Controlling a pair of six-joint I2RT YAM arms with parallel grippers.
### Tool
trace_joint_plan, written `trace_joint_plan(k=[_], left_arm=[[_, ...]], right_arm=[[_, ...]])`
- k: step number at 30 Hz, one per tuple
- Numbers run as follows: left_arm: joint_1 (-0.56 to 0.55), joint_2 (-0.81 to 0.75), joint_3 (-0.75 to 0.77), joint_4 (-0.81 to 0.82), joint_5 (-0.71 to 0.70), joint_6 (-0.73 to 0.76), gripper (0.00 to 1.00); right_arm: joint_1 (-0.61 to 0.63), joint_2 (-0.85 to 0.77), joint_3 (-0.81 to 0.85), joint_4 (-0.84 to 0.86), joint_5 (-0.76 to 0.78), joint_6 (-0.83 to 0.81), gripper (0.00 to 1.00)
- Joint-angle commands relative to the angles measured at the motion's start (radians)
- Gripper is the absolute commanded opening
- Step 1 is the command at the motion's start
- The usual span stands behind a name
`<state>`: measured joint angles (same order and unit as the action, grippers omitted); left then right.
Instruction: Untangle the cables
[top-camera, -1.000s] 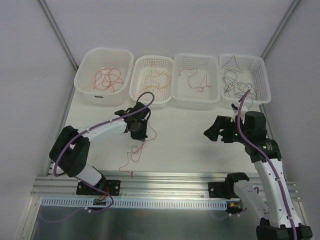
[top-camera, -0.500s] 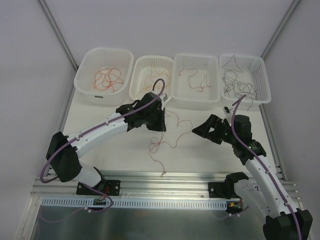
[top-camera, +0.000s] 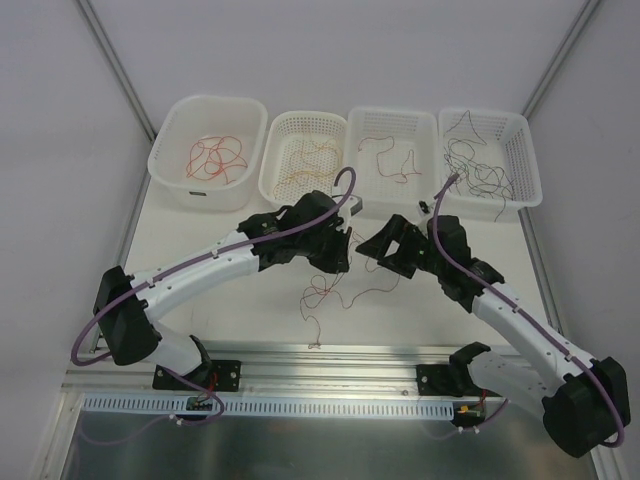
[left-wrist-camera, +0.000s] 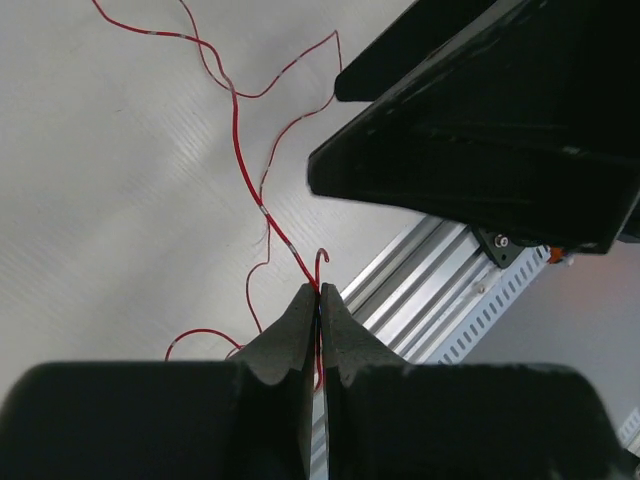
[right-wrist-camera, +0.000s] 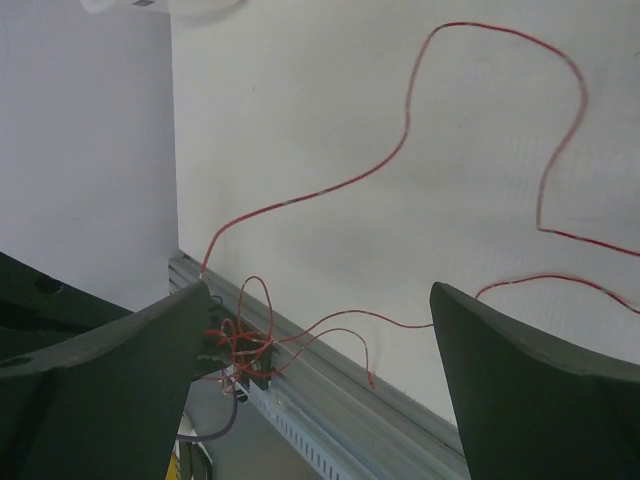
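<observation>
Pincers, two.
- Left pincer (top-camera: 335, 262): jaws pressed together with no gap. In its wrist view (left-wrist-camera: 319, 305) they pinch one red strand, whose short free end curls up just past the fingertips.
- Right pincer (top-camera: 385, 252): jaws spread wide, holding nothing and touching no strand in its wrist view (right-wrist-camera: 320, 290). It stands at 3 o'clock of the left pincer, close beside it.

Cables (top-camera: 320, 292), one loose red tangle on the table (top-camera: 430, 320).
- The knot lies at 6 to 7 o'clock of the left pincer and at 8 o'clock of the right.
- One tail trails toward 6 o'clock, and one loop reaches toward 3 o'clock under the right pincer.
- The right wrist view shows the knot (right-wrist-camera: 245, 340) low between the open fingers, nearer the left-hand one.

Baskets, four, in a row at the table's 12 o'clock edge.
- First basket (top-camera: 165, 160): red strands.
- Second basket (top-camera: 272, 175): orange strands.
- Third basket (top-camera: 355, 180): one red strand.
- Fourth basket (top-camera: 528, 160): black strands.
</observation>
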<state>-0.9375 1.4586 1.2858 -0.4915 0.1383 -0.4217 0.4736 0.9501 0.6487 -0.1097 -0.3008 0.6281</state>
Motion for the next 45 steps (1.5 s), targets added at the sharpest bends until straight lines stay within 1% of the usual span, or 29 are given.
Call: trace_joint_plan(k=[1, 5, 12, 16, 17, 20, 21, 23, 24, 26, 27, 28, 29, 30, 31, 32, 33, 34, 36, 37, 38, 39, 40, 41, 42, 43, 44, 45], left_arm=[[-0.017, 0.008, 0.046, -0.002, 0.026, 0.075, 0.0], [-0.021, 0.013, 0.04, -0.002, 0.046, 0.089, 0.0], [-0.035, 0.013, 0.033, -0.001, 0.053, 0.11, 0.0], [-0.04, 0.011, 0.044, -0.002, 0.043, 0.132, 0.0], [-0.041, 0.011, 0.046, -0.001, 0.041, 0.135, 0.0], [-0.041, 0.009, 0.038, -0.001, 0.02, 0.139, 0.0], [-0.041, 0.008, 0.037, 0.001, 0.003, 0.141, 0.0], [-0.041, 0.005, 0.029, 0.001, -0.019, 0.139, 0.0], [-0.041, 0.005, 0.027, 0.002, -0.037, 0.135, 0.0], [-0.041, 0.003, 0.027, 0.004, -0.054, 0.126, 0.0], [-0.041, 0.002, 0.027, 0.005, -0.065, 0.11, 0.0], [-0.041, -0.001, 0.027, 0.005, -0.081, 0.101, 0.0], [-0.041, -0.006, 0.03, 0.005, -0.089, 0.087, 0.03], [-0.041, -0.007, 0.032, 0.007, -0.097, 0.083, 0.09], [-0.041, -0.015, 0.033, 0.004, -0.107, 0.077, 0.13], [-0.041, -0.018, 0.04, 0.005, -0.115, 0.071, 0.18], [-0.04, -0.027, 0.043, 0.005, -0.117, 0.069, 0.25], [-0.04, -0.032, 0.044, 0.005, -0.123, 0.069, 0.38], [-0.04, -0.044, 0.047, 0.007, -0.134, 0.066, 0.47], [-0.038, -0.062, 0.046, 0.005, -0.156, 0.066, 0.56], [-0.032, -0.072, 0.043, 0.007, -0.172, 0.067, 0.59], [-0.027, -0.092, 0.037, 0.008, -0.18, 0.067, 0.63], [-0.023, -0.105, 0.03, 0.007, -0.186, 0.066, 0.7], [-0.003, -0.118, 0.015, 0.007, -0.193, 0.064, 0.74], [0.009, -0.148, 0.003, 0.008, -0.195, 0.064, 0.78], [0.025, -0.164, -0.009, 0.007, -0.198, 0.064, 0.82], [0.058, -0.181, -0.043, 0.007, -0.203, 0.064, 0.89], [0.083, -0.217, -0.061, 0.008, -0.207, 0.066, 0.92]], right_arm=[[0.06, 0.033, 0.063, 0.087, 0.043, 0.042, 0.97], [0.109, 0.061, 0.072, 0.105, 0.072, 0.068, 0.97], [0.131, 0.105, 0.098, 0.125, 0.085, 0.058, 0.97], [0.151, 0.154, 0.103, 0.125, 0.075, 0.056, 0.99], [0.161, 0.168, 0.1, 0.128, 0.075, 0.058, 0.96], [0.178, 0.182, 0.095, 0.139, 0.084, 0.059, 0.82], [0.18, 0.184, 0.092, 0.137, 0.088, 0.058, 0.69], [0.181, 0.182, 0.097, 0.127, 0.092, 0.052, 0.55], [0.181, 0.174, 0.101, 0.089, 0.115, 0.047, 0.39], [0.181, 0.159, 0.129, 0.047, 0.14, 0.007, 0.18], [0.181, 0.145, 0.144, -0.002, 0.169, -0.008, 0.05], [0.181, 0.138, 0.176, -0.03, 0.184, -0.027, 0.01], [0.181, 0.133, 0.198, -0.082, 0.196, -0.065, 0.01], [0.183, 0.127, 0.218, -0.109, 0.222, -0.089, 0.01], [0.181, 0.121, 0.239, -0.134, 0.235, -0.111, 0.01], [0.181, 0.122, 0.294, -0.189, 0.245, -0.16, 0.01], [0.181, 0.122, 0.322, -0.218, 0.271, -0.181, 0.01], [0.181, 0.128, 0.357, -0.247, 0.285, -0.203, 0.01], [0.18, 0.142, 0.46, -0.329, 0.334, -0.275, 0.01], [0.181, 0.148, 0.494, -0.352, 0.345, -0.301, 0.01], [0.181, 0.166, 0.569, -0.393, 0.354, -0.324, 0.01], [0.18, 0.176, 0.606, -0.413, 0.373, -0.381, 0.01], [0.18, 0.188, 0.644, -0.429, 0.38, -0.413, 0.01], [0.18, 0.212, 0.69, -0.464, 0.39, -0.444, 0.01], [0.18, 0.231, 0.774, -0.479, 0.408, -0.485, 0.01], [0.178, 0.248, 0.823, -0.495, 0.416, -0.561, 0.01], [0.175, 0.287, 0.866, -0.522, 0.423, -0.606, 0.01], [0.174, 0.308, 0.906, -0.53, 0.445, -0.635, 0.01]])
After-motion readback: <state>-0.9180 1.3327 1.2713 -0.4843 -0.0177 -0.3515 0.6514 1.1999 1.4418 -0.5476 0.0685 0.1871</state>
